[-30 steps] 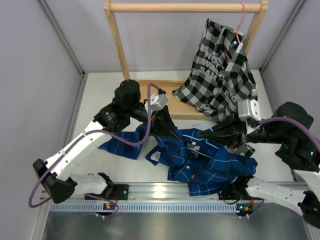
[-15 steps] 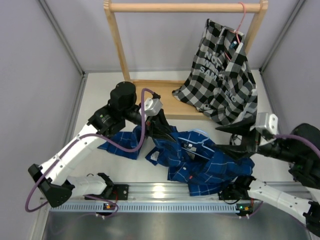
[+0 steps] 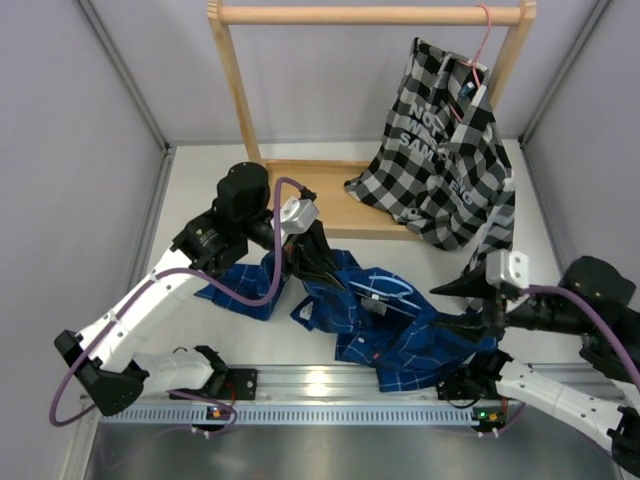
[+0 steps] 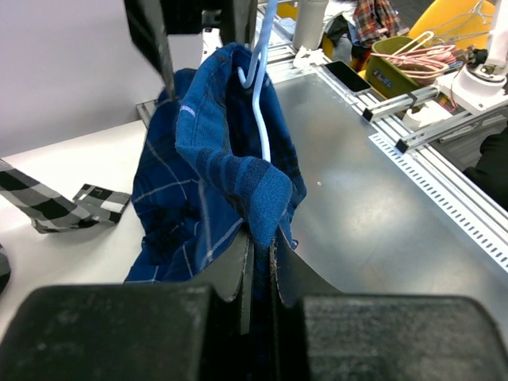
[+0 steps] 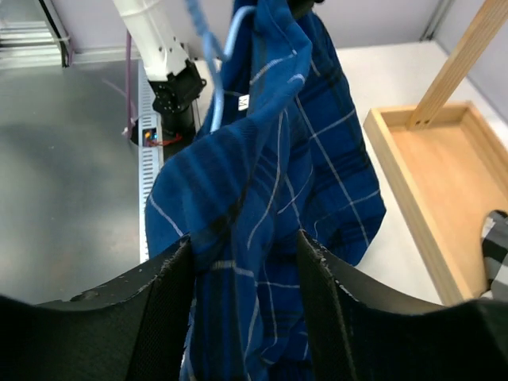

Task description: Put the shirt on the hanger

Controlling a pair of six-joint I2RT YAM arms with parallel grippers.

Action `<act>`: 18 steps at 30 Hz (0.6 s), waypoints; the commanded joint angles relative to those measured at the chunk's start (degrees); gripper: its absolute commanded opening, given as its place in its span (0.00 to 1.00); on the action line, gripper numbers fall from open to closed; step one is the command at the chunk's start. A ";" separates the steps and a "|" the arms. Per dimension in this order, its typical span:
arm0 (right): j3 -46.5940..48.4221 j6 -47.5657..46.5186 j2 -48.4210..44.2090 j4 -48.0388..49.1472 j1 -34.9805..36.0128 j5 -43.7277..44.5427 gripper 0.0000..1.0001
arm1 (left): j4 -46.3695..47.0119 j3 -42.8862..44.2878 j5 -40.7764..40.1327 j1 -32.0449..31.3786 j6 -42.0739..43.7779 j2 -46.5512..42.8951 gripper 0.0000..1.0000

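From above, the dark blue shirt [image 3: 400,325] hangs bunched in the air between both arms, with the light-blue hanger [image 3: 388,285] poking out. A hard tug could pull it off the wire. Seen from the left wrist, the left claw [image 4: 260,246] pinches shirt cloth tight below the hanger. Seen from the right wrist, the right claw [image 5: 246,294] stands half open, with cloth between its fingers [image 5: 171,294].

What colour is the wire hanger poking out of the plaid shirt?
The hanger is light blue, almost white; best in the left wrist view.
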 commanded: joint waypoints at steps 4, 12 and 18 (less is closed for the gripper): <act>-1.03 -0.43 7.36 3.48 0.17 1.32 0.49 | 1.77 2.57 4.40 0.16 0.09 -1.65 0.00; -2.26 -0.52 6.05 5.42 0.25 -0.18 0.19 | 1.69 1.87 -1.66 0.51 0.00 -2.62 0.00; -1.47 -0.25 2.80 5.42 0.25 4.21 0.00 | 1.51 2.31 -8.33 0.77 -0.88 -2.71 0.00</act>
